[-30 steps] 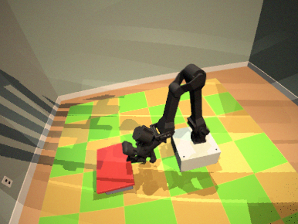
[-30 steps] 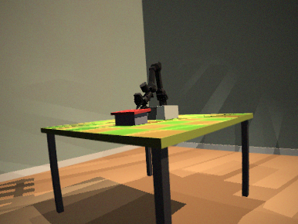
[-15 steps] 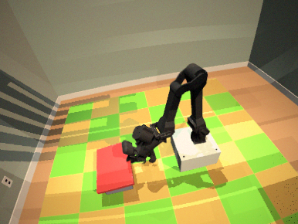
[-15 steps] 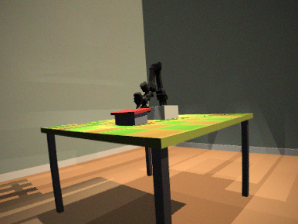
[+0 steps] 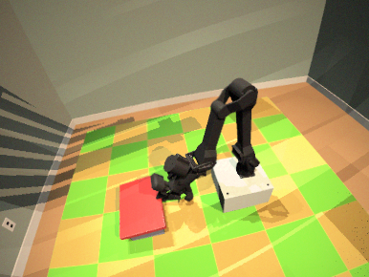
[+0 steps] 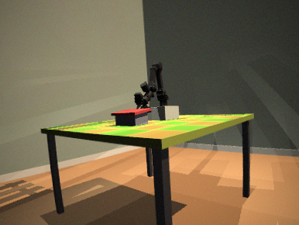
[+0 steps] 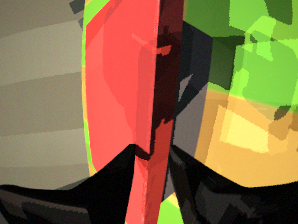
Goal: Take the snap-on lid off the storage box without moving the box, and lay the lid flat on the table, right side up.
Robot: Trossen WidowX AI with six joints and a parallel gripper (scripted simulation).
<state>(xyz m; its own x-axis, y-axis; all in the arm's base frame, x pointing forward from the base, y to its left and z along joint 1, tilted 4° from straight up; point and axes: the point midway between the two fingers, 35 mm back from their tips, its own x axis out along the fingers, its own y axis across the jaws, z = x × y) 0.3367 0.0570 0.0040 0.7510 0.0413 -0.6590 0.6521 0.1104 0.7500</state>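
The red lid lies right side up over the grey storage box. In the exterior view the lid looks slightly tilted, its gripper-side edge a little raised; its far side is low on the box. My gripper is shut on the lid's rim at the side facing the arm's base, one finger over the top and one beneath. The box stands on the checkered table. The fingertips are small and partly hidden in the top and exterior views.
The arm's white base block stands to the right of the box, with checkered table between them. The arm arches over from that block. The table's left edge runs beyond the box.
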